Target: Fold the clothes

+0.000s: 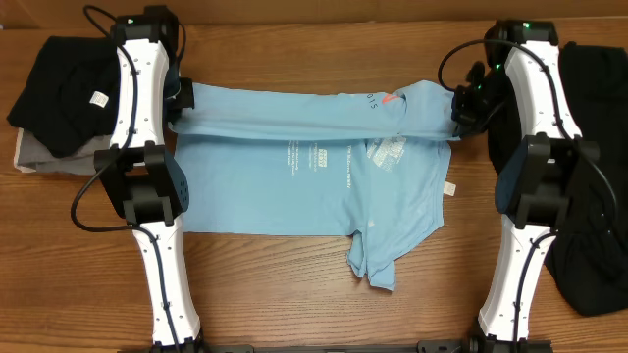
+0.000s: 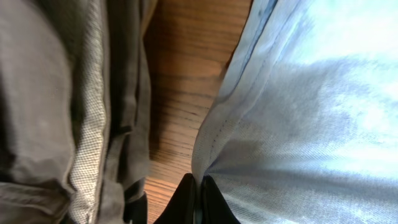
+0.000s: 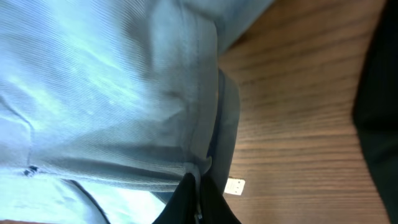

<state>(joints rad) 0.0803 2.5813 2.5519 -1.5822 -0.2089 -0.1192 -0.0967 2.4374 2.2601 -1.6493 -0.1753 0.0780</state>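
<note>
As the T-shirt [image 1: 294, 186] lies stretched between them, the left gripper [image 1: 182, 110] and right gripper [image 1: 459, 114] each pinch opposite ends of its folded edge, fingers pressed on cloth.

White lettering [image 1: 319, 160] on the T-shirt [image 1: 392, 201] is way too tiny to read from overhead. Both wrist cams chop off the left gripper [image 2: 198, 202] and right gripper [image 3: 198, 200] at the bottom edge, so only the tips show. The grey cloth [image 2: 56, 112] in the left wrist view is blurry. The black garment [image 1: 594, 279] runs off the frame's edge.
</note>
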